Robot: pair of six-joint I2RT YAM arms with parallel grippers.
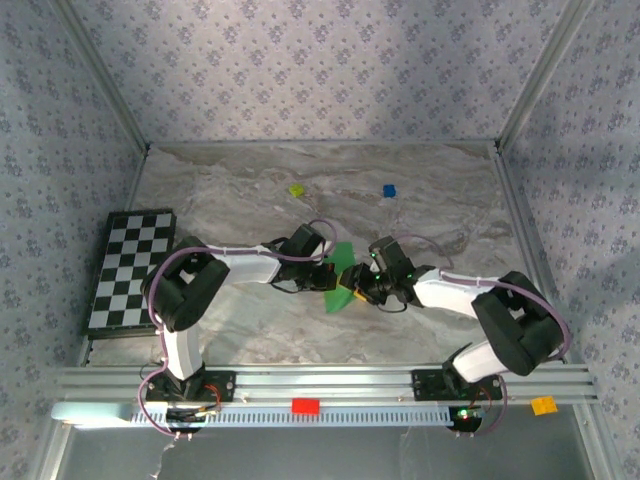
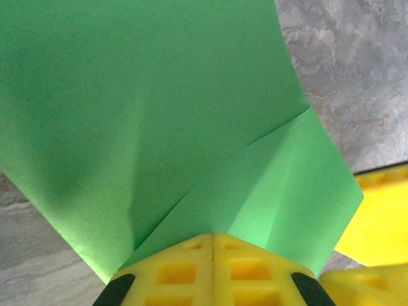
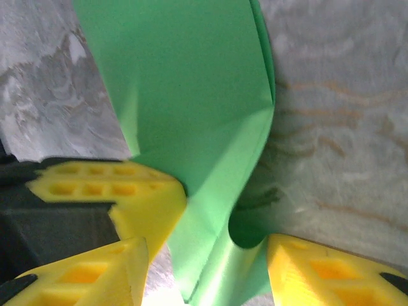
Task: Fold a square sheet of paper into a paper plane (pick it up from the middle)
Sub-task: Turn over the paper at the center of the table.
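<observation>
The square sheet of paper (image 1: 340, 262) is bright green, partly folded, and lying on the middle of the table between the two arms. In the left wrist view the paper (image 2: 159, 108) shows diagonal creases, and my left gripper (image 2: 213, 237) is shut on its near edge, yellow fingertips pressed together. My left gripper (image 1: 325, 270) comes at the sheet from the left. My right gripper (image 3: 204, 277) stands open, its jaws on either side of a curled lower fold of the paper (image 3: 191, 95). My right gripper (image 1: 356, 283) sits just right of the sheet.
A black-and-white checkerboard (image 1: 130, 268) lies at the left edge of the marbled table (image 1: 250, 190). A small yellow-green block (image 1: 296, 189) and a blue block (image 1: 389, 190) sit farther back. Red (image 1: 305, 405) and orange (image 1: 543, 405) blocks rest on the front rail.
</observation>
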